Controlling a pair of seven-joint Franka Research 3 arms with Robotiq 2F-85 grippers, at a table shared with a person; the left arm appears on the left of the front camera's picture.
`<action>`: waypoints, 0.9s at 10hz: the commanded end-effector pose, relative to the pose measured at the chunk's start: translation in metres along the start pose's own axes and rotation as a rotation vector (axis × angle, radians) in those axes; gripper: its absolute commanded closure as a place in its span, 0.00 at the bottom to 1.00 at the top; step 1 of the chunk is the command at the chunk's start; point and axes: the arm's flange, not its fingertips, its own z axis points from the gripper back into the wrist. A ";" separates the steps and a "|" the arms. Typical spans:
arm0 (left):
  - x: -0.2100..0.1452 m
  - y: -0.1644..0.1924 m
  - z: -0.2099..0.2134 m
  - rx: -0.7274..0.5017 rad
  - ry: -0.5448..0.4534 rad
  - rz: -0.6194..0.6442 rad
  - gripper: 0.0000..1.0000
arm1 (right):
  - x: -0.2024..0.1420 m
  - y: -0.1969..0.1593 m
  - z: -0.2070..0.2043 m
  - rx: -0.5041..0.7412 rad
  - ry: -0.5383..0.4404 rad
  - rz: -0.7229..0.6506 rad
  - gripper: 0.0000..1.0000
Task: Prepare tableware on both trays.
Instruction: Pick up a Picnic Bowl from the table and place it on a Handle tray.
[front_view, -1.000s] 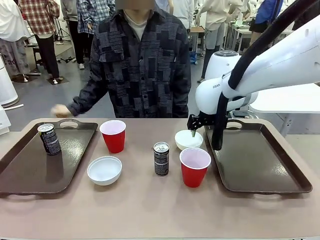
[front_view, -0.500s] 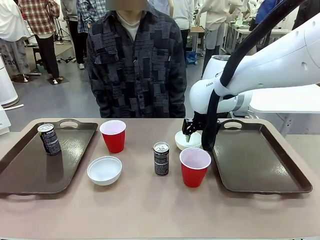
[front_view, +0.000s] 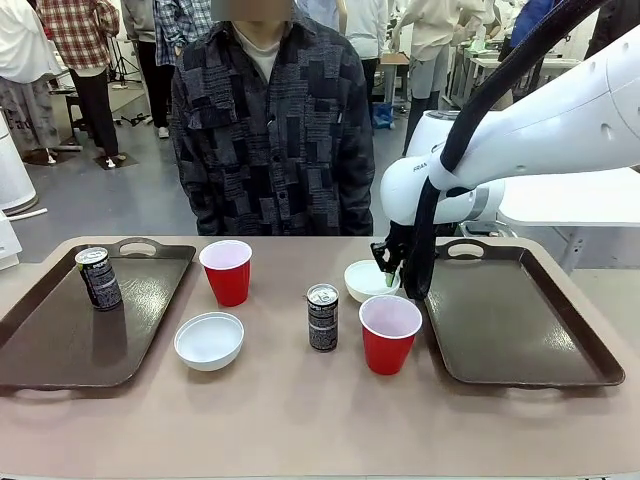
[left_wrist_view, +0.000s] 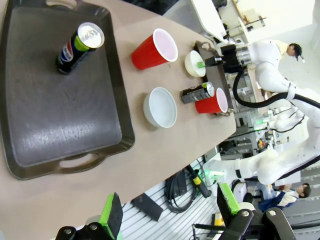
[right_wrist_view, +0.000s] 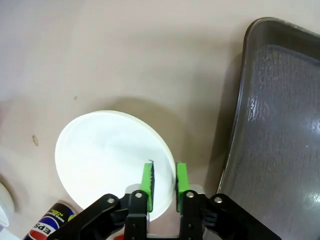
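My right gripper (front_view: 390, 271) (right_wrist_view: 164, 178) is shut on the near-right rim of a small white bowl (front_view: 366, 279) (right_wrist_view: 109, 157), just left of the right tray (front_view: 515, 318) (right_wrist_view: 282, 125), which holds nothing. The bowl casts a shadow and still rests on the table. A dark can (front_view: 322, 317) and a red cup (front_view: 389, 333) stand in front of it. On the left tray (front_view: 60, 345) (left_wrist_view: 60, 105) stands the other can (front_view: 98, 278) (left_wrist_view: 80, 46). A second red cup (front_view: 227, 271) and white bowl (front_view: 209, 340) sit beside that tray. My left gripper (left_wrist_view: 167, 210) hangs open high above.
A person in a dark patterned shirt (front_view: 270, 130) stands at the far edge with arms down. Bare tabletop (front_view: 300, 420) stretches along the near side. My right arm (front_view: 540, 130) reaches in over the right tray's back corner.
The person's hand drew back from the left tray. My right gripper moved left onto the bowl's rim and shut on it; the bowl shifted slightly left.
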 end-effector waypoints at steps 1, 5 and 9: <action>0.000 0.000 0.001 -0.009 -0.006 0.003 0.00 | 0.003 0.001 0.006 0.016 0.007 0.001 1.00; 0.000 0.000 0.001 -0.009 -0.006 0.003 0.00 | -0.047 -0.016 0.096 -0.092 -0.059 0.043 0.93; 0.000 0.000 0.001 -0.009 -0.006 0.003 0.00 | -0.126 -0.084 0.197 -0.117 -0.119 -0.057 0.93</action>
